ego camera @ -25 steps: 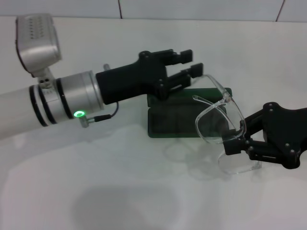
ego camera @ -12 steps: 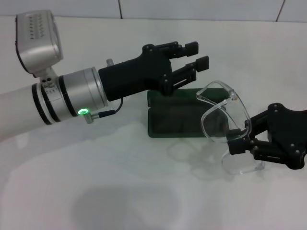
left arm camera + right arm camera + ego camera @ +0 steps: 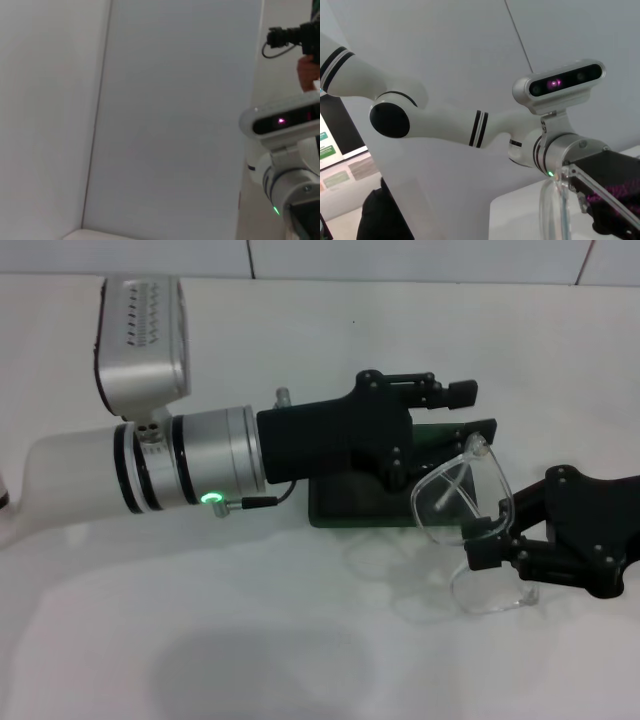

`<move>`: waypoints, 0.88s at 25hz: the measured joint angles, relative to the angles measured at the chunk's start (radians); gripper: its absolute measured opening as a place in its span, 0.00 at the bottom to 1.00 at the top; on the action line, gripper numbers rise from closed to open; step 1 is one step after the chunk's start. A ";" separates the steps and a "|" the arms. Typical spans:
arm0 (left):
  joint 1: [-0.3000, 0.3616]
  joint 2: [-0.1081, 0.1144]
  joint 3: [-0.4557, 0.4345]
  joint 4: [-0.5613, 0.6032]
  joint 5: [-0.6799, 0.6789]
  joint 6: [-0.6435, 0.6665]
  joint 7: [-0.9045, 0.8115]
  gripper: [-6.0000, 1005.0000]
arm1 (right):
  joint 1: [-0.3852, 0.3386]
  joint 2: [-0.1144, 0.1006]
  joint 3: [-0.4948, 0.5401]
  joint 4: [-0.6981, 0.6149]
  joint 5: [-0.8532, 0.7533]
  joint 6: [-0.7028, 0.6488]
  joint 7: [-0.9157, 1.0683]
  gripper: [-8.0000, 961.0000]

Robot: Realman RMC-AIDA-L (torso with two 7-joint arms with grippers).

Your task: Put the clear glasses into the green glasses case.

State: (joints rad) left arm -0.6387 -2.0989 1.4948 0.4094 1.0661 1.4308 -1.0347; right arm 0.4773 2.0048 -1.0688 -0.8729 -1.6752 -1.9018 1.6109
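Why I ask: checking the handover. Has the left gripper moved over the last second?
Yes. The left gripper has swung toward the robot's right across the green glasses case, nearer the clear glasses.

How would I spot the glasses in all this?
Start at the white table; the black right gripper comes in from the right edge. It pinches the clear plastic glasses, held beside the dark green glasses case. They are the only see-through thing here.

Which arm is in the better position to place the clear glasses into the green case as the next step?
The right arm, probably. Its end effector is shut on the clear glasses, holding them beside the open green glasses case. The left end effector hovers above the case and holds nothing.
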 joint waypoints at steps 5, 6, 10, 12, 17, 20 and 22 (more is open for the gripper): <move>0.009 0.003 0.004 0.000 0.008 -0.001 -0.002 0.43 | -0.013 0.001 0.002 0.005 -0.006 -0.005 -0.082 0.13; 0.009 0.003 0.004 0.000 0.010 -0.001 -0.005 0.43 | -0.013 0.001 0.002 0.005 -0.006 -0.005 -0.082 0.13; 0.009 0.005 0.005 -0.001 0.025 0.001 -0.011 0.43 | -0.036 0.002 0.006 0.007 -0.006 -0.006 -0.181 0.13; 0.009 0.005 0.005 -0.001 0.031 0.002 -0.013 0.43 | -0.043 0.003 0.006 0.007 -0.006 -0.003 -0.214 0.13; 0.000 0.007 0.005 0.008 0.085 0.012 -0.030 0.43 | -0.058 0.005 0.016 0.010 -0.006 -0.002 -0.272 0.13; -0.002 0.007 0.005 0.009 0.096 0.016 -0.033 0.43 | -0.064 0.006 0.019 0.022 -0.006 -0.002 -0.304 0.13; -0.003 0.008 0.005 0.011 0.101 0.017 -0.037 0.43 | -0.069 0.005 0.020 0.031 -0.005 -0.002 -0.336 0.13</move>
State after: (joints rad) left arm -0.6413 -2.0912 1.5003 0.4201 1.1670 1.4475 -1.0715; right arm 0.4084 2.0098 -1.0492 -0.8417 -1.6804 -1.9038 1.2747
